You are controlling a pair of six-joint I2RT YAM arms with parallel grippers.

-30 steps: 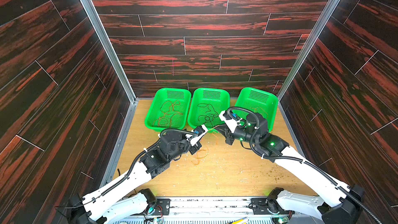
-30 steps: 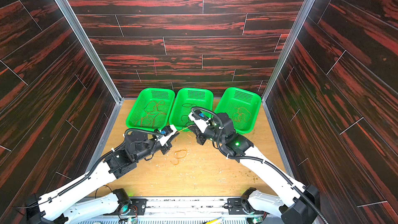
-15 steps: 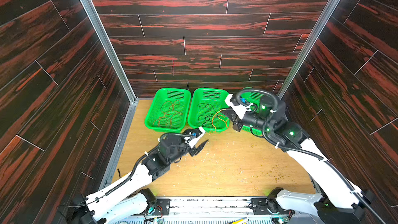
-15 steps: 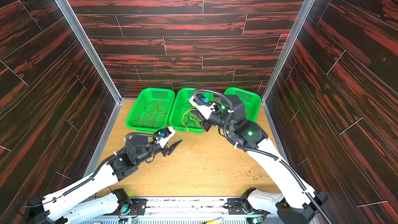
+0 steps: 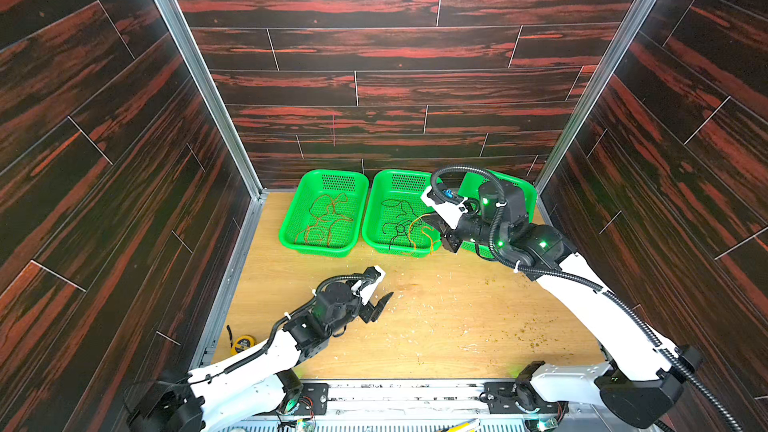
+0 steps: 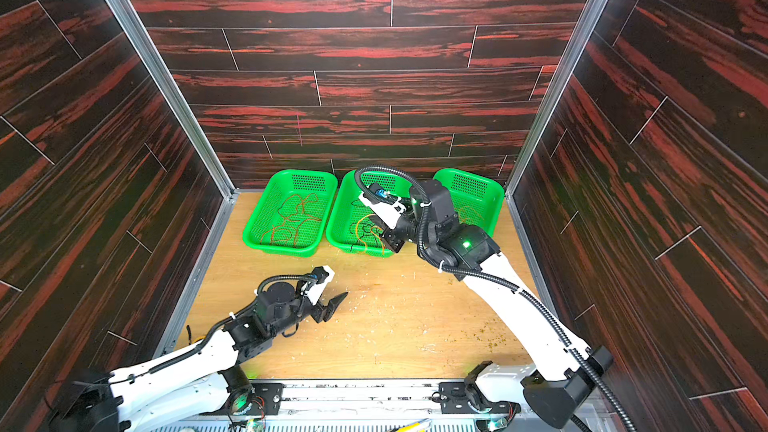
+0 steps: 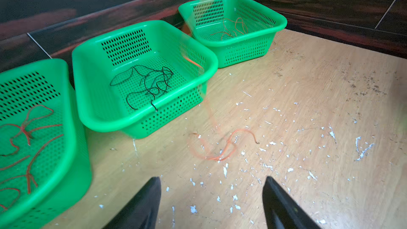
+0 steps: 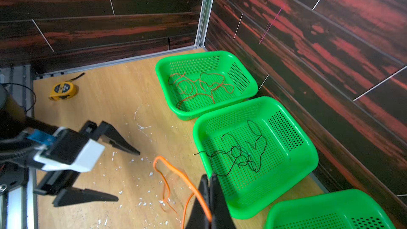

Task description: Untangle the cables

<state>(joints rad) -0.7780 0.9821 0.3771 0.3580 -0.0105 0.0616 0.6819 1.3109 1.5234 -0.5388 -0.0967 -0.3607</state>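
My right gripper (image 8: 209, 179) is shut on the orange cable (image 8: 176, 172), which hangs in loops from the jaws. In both top views it (image 5: 446, 238) (image 6: 388, 238) hovers at the front right corner of the middle green basket (image 5: 395, 249), the orange cable (image 5: 415, 226) dangling over that rim. The cable's lower end hangs, blurred, above the wooden floor (image 7: 220, 150). The black cable (image 8: 237, 155) lies in the middle basket and the red cable (image 5: 324, 218) in the left basket (image 5: 291, 238). My left gripper (image 5: 380, 303) (image 7: 211, 178) stands open and empty, low over the floor.
A third green basket (image 6: 494, 201) at the back right holds another orange wire (image 7: 233, 27). A yellow tape measure (image 5: 243, 344) lies at the front left by the wall. White flecks litter the floor. Dark wood-patterned walls close in three sides.
My left gripper opened, let go of the orange cable and drew back toward the front. My right gripper carried the cable up and back to the baskets.
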